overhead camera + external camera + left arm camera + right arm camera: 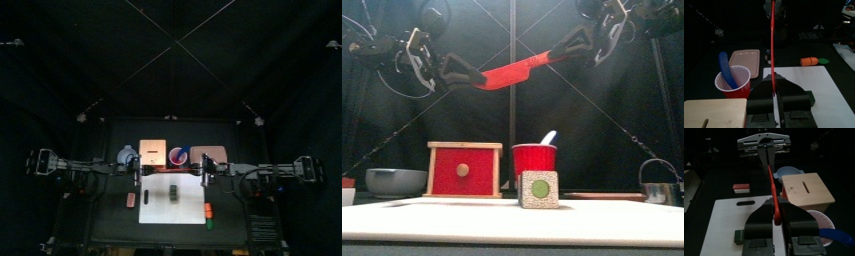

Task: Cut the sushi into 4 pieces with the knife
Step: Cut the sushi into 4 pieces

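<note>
Sushi roll [539, 188] before the red cup [533, 160] looks light, best pinned at one end, while left end effector [774, 80] and right end effector [776, 208] both clamp the red knife [516, 68].

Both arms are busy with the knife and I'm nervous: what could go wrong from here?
The left hand and right hand both clamp the red knife in mid-air; pulling out of step could twist or drop it. The sushi roll sits loose on the white board, unheld; it might slide under the blade.
</note>
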Tool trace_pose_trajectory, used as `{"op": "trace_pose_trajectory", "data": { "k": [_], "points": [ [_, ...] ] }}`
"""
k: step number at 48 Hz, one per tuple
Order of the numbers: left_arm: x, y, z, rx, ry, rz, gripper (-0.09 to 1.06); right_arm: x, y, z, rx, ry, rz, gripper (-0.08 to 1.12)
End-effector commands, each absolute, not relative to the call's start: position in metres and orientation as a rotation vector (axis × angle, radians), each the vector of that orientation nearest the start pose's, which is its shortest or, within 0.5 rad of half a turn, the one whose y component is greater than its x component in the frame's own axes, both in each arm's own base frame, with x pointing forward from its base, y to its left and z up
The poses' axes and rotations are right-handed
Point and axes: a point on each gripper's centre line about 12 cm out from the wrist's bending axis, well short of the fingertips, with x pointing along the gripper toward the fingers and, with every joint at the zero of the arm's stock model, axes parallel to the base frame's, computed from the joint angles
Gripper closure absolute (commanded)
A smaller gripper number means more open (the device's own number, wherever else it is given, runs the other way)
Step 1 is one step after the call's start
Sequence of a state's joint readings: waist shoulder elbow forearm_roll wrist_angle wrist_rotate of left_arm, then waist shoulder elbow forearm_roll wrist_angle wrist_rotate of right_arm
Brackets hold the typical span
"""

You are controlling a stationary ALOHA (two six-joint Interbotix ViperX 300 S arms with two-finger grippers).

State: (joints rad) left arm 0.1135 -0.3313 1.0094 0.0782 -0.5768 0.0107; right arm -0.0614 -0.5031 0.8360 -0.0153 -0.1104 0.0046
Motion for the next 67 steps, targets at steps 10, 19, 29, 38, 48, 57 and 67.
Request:
{"op": "trace_pose_trajectory", "data": {
  "k": [10, 19, 29, 38, 48, 57, 67],
  "points": [
    [0.313, 0.026, 0.234, 0.083, -0.016, 0.041, 0.81, 0.318, -0.016, 0.270, 0.053, 0.330, -0.060, 0.90],
    [0.320, 0.026, 0.223, 0.079, -0.002, 0.035, 0.81, 0.315, -0.017, 0.259, 0.106, 0.411, -0.072, 0.90],
    [0.325, 0.022, 0.210, 0.069, 0.037, 0.020, 0.81, 0.313, -0.017, 0.249, 0.153, 0.446, -0.082, 0.90],
    [0.327, 0.018, 0.202, 0.060, 0.061, 0.014, 0.81, 0.318, -0.016, 0.235, 0.171, 0.490, -0.088, 0.90],
    [0.331, 0.010, 0.191, 0.053, 0.092, -0.012, 0.81, 0.324, -0.011, 0.222, 0.169, 0.534, -0.075, 0.90],
    [0.336, 0.003, 0.179, 0.037, 0.129, -0.022, 0.81, 0.325, -0.008, 0.220, 0.203, 0.561, -0.075, 0.90],
    [0.347, -0.004, 0.176, 0.036, 0.140, -0.039, 0.81, 0.324, -0.006, 0.218, 0.228, 0.616, -0.072, 0.90]
  ]
}}
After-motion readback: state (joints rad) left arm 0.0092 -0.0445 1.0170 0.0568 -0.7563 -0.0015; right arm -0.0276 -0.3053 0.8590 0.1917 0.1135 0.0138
